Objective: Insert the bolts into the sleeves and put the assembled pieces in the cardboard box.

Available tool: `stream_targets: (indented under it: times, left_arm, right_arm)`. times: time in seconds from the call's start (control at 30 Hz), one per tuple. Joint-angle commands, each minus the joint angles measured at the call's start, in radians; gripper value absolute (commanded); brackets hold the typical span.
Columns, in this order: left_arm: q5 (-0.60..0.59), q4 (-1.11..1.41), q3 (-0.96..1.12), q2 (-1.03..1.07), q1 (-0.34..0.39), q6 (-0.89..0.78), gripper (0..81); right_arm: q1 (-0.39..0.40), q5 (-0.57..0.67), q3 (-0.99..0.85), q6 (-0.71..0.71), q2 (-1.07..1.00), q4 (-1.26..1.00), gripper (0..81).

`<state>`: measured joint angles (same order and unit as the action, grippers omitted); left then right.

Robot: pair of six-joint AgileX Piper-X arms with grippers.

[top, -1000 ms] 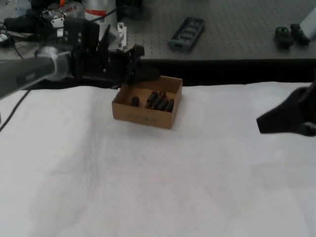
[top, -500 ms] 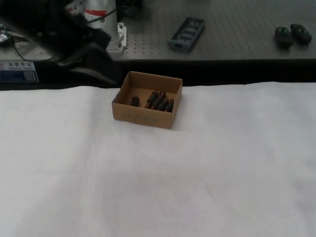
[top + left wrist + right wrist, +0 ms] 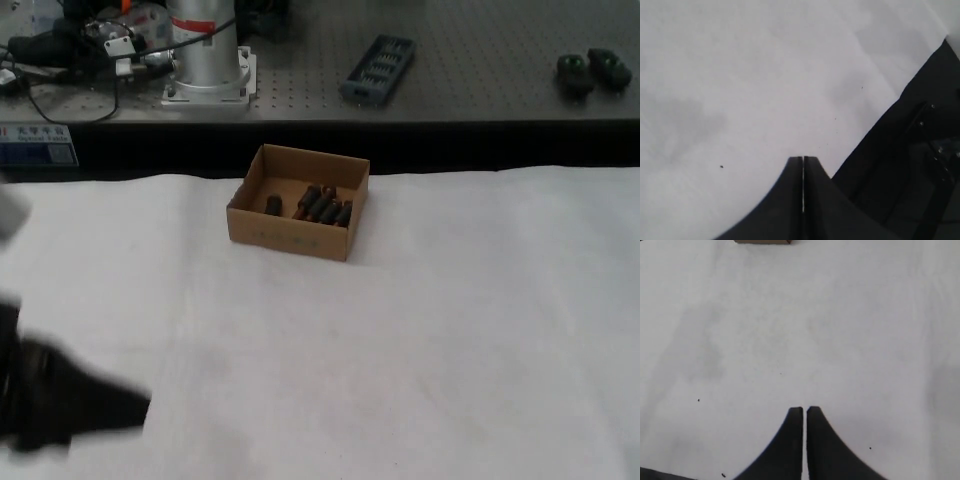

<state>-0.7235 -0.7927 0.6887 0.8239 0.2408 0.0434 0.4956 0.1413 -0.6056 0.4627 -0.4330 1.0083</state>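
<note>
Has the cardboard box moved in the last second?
No. The cardboard box sits in the same spot by the white cloth's far edge, its dark assembled pieces lying as before.

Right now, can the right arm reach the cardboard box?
Probably yes. Only white cloth lies between the right arm's fingers and the cardboard box ahead of them, with nothing in the way. The fingers are shut and empty.

High view behind, facing down; wrist views close over shared cloth (image 3: pixel 400 350).
</note>
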Motion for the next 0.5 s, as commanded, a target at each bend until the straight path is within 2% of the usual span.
stream_targets:
  times: [0.0, 0.13, 0.27, 0.37, 0.47]
  left_arm:
    - [0.001, 0.085, -0.161, -0.110, 0.004, -0.110, 0.7]
    - [0.001, 0.235, -0.388, -0.235, 0.004, -0.316, 0.7]
    - [0.001, 0.366, -0.552, -0.300, 0.004, -0.490, 0.7]
    - [0.001, 0.417, -0.632, -0.309, 0.004, -0.560, 0.7]
    - [0.001, 0.420, -0.676, -0.309, 0.004, -0.592, 0.7]
  right_arm:
    - [-0.007, -0.010, 0.090, 0.079, 0.060, -0.094, 2.9]
    - [-0.007, -0.064, 0.198, 0.084, 0.078, -0.189, 2.9]
    - [-0.007, -0.065, 0.308, 0.084, 0.078, -0.297, 2.9]
    - [-0.007, -0.065, 0.387, 0.093, 0.078, -0.364, 2.9]
    - [-0.007, -0.065, 0.453, 0.204, 0.078, -0.397, 2.9]
